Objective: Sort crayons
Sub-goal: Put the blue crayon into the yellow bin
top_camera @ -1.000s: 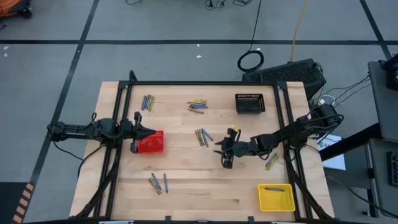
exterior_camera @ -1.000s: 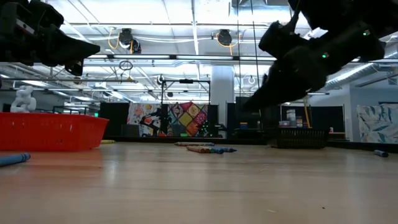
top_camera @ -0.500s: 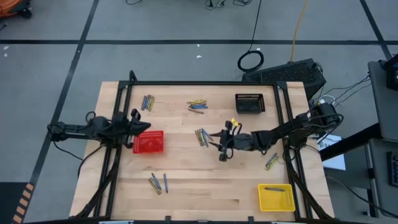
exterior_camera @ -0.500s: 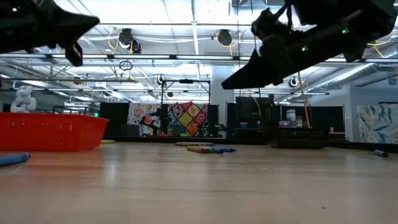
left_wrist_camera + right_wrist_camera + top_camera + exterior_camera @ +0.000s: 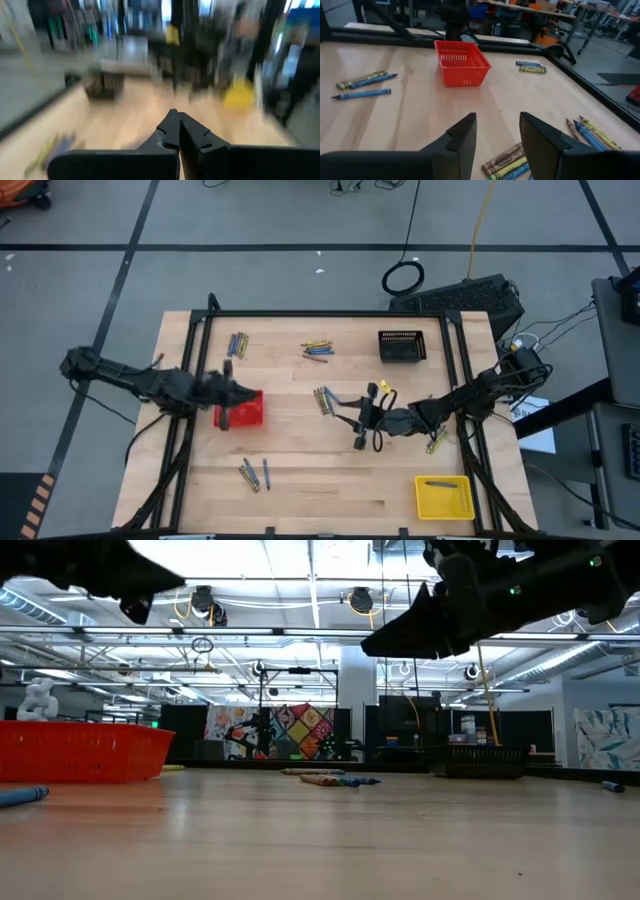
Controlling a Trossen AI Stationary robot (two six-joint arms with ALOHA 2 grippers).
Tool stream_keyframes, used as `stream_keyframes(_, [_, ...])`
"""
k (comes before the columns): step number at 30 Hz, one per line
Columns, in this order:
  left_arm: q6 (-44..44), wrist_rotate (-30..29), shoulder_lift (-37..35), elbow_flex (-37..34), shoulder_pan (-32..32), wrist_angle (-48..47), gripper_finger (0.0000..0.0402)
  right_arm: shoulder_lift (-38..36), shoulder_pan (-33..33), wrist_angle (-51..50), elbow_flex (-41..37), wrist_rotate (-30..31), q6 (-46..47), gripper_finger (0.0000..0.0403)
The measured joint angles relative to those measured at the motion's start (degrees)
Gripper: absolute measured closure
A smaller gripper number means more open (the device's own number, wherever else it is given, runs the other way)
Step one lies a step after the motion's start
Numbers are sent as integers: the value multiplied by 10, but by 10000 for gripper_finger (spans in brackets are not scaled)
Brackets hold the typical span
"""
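Crayons: short thin yellow, blue and brown wax crayons (image 5: 324,399) lie in loose clusters across the wooden counter (image 5: 310,480), unsorted.
Right gripper (image 5: 359,420): hovers beside the centre cluster, fingers (image 5: 461,135) parted, empty, likely lining up a pick.
Left gripper (image 5: 244,393): fingers clenched, empty, above the red mesh basket (image 5: 243,409).

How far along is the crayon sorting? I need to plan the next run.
Barely begun: one crayon lies in the yellow mesh basket. Nothing is in hand; the right claw is open and empty beside the centre crayon cluster, the left claw is shut over the red mesh basket. Five loose clusters remain.
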Motion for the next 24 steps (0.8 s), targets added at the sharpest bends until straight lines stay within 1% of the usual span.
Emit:
stream_keyframes(3, [-12, 4, 95, 67, -29, -103, 402, 0, 0, 0, 0, 3, 24, 266])
stream_keyframes(6, [-12, 54, 176, 131, -55, -203, 402, 0, 2, 0, 0, 3, 54, 266])
stream_keyframes(9, [13, 97, 247, 170, -82, -283, 401, 0, 7, -1, 0, 3, 78, 266])
stream_keyframes(13, [32, 132, 325, 192, -117, -293, 399, 0, 17, 2, 0, 3, 99, 266])
stream_keyframes(15, [32, 159, 360, 192, -126, -290, 387, 0, 22, 2, 0, 3, 104, 266])
stream_keyframes(19, [40, 174, 414, 192, -142, -275, 343, 0, 27, 6, 0, 3, 107, 266])
stream_keyframes(24, [105, 177, 454, 192, -158, -229, 283, 0, 22, 9, 0, 3, 95, 266])
